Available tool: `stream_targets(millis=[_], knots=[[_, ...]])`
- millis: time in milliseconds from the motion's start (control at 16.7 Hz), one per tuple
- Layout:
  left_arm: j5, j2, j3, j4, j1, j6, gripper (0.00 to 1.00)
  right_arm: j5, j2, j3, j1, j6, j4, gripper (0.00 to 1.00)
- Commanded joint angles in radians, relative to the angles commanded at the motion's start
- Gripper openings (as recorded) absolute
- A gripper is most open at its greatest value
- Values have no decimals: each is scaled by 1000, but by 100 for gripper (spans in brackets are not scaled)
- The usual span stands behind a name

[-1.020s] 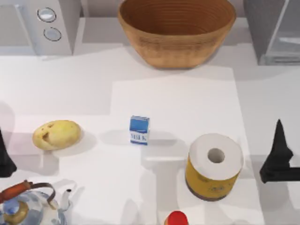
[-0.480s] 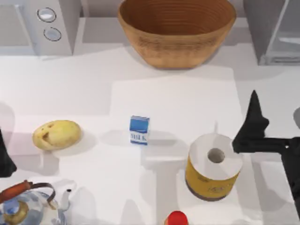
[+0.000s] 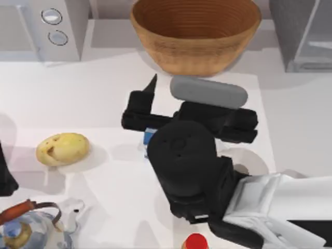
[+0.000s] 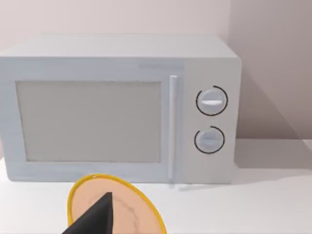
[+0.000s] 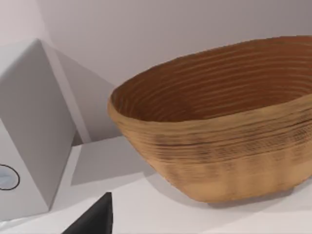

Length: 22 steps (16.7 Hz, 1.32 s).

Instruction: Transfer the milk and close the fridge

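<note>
The right gripper [image 3: 147, 104] hangs over mid-bench, above the milk [image 3: 148, 136], which peeks out beneath the arm; its jaws' state cannot be told. The left gripper [image 3: 5, 174] sits parked at the left edge

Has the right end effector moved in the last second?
Yes. The right end effector swung from the table's right edge leftward, past the paper roll's spot, to above the milk, nearer the basket.
</note>
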Motion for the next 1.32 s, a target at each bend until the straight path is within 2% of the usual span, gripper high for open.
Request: stream_targets(millis=[300, 600, 960, 1320], knots=[[0, 0, 0, 0, 0, 0, 100, 122, 406, 297, 64, 218, -225, 100], [0, 0, 0, 0, 0, 0, 100, 199, 570, 380, 73, 328, -368, 100], [0, 0, 0, 0, 0, 0, 100, 195, 573, 378, 66, 315, -355, 100], [0, 0, 0, 0, 0, 0, 100, 152, 610, 394, 8, 175, -198, 100]])
